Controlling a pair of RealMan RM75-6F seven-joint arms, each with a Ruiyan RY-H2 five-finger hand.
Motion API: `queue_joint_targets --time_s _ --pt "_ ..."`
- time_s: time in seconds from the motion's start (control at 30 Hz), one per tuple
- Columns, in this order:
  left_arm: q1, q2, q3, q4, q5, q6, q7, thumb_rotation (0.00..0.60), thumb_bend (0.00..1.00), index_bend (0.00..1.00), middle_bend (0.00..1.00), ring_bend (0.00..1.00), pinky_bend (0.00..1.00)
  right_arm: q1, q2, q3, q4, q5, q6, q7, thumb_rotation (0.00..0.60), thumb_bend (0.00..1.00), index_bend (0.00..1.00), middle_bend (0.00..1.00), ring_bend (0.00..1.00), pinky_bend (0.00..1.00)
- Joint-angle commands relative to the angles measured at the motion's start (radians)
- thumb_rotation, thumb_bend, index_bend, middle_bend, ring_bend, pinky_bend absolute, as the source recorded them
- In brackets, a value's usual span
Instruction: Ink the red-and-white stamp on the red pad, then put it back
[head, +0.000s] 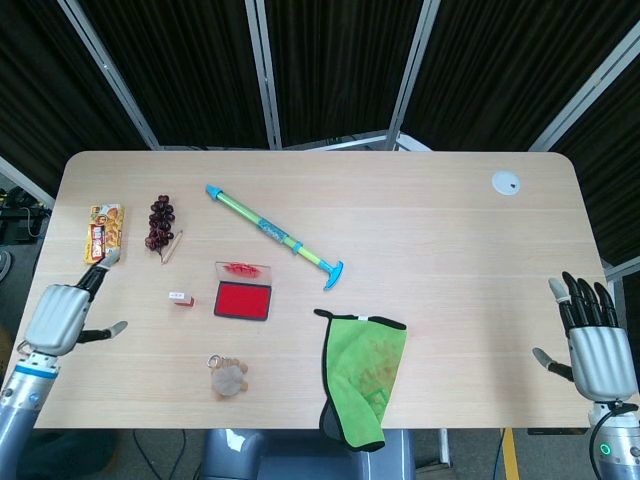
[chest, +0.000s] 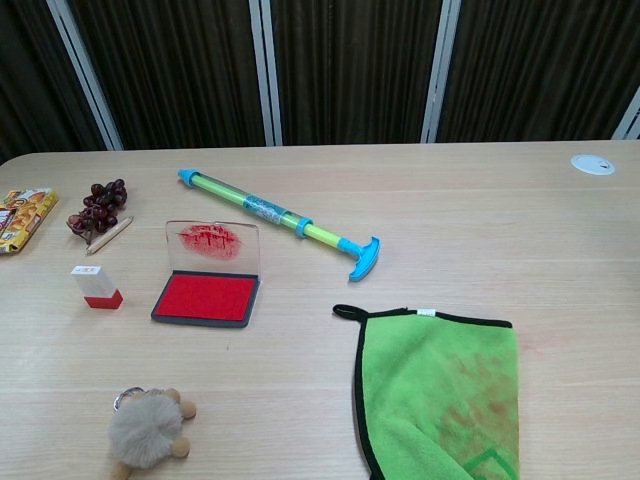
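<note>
The red-and-white stamp (head: 180, 298) (chest: 97, 287) stands upright on the table, just left of the red ink pad (head: 242, 300) (chest: 206, 297), whose clear lid (chest: 212, 247) stands open behind it with red smears. My left hand (head: 62, 316) hovers over the table's left edge, well left of the stamp, its fingers apart and empty. Over the table's right edge, my right hand (head: 596, 345) is spread and holds nothing. Neither hand shows in the chest view.
A green-and-blue water pump toy (head: 273, 235) lies diagonally behind the pad. Grapes (head: 160, 221), a small stick and a snack packet (head: 104, 233) sit at the left. A fluffy keychain (head: 227, 377) lies near the front edge, a green cloth (head: 362, 370) hangs over it.
</note>
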Motion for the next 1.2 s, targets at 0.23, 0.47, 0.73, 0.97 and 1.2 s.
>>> queue_joint_targets --time_s 0.23,0.47,0.73,0.97,1.2 --pt "-0.132 -0.111 -0.030 0.076 -0.151 -0.227 0.142 0.600 0.00 0.20 0.27 0.93 0.94 0.003 -0.009 0.002 0.010 0.023 -0.019 -0.027 0.600 0.00 0.00 0.00 0.00 0.00" --pt "-0.176 -0.200 -0.020 0.201 -0.165 -0.269 0.179 0.600 0.12 0.46 0.36 0.93 0.94 0.004 -0.012 0.003 0.020 0.034 -0.026 -0.026 0.600 0.00 0.00 0.00 0.00 0.00" --pt "-0.193 -0.268 -0.017 0.273 -0.178 -0.271 0.193 0.600 0.15 0.49 0.39 0.93 0.94 0.006 -0.012 0.006 0.027 0.042 -0.032 -0.023 0.600 0.00 0.00 0.00 0.00 0.00" --pt "-0.201 -0.300 -0.036 0.281 -0.245 -0.282 0.268 0.600 0.20 0.47 0.40 0.93 0.94 0.008 -0.010 0.008 0.031 0.052 -0.039 -0.016 0.600 0.00 0.00 0.00 0.00 0.00" --pt "-0.216 -0.319 -0.046 0.268 -0.297 -0.307 0.324 0.600 0.24 0.46 0.40 0.93 0.94 0.009 -0.011 0.008 0.035 0.058 -0.047 -0.014 0.600 0.00 0.00 0.00 0.00 0.00"
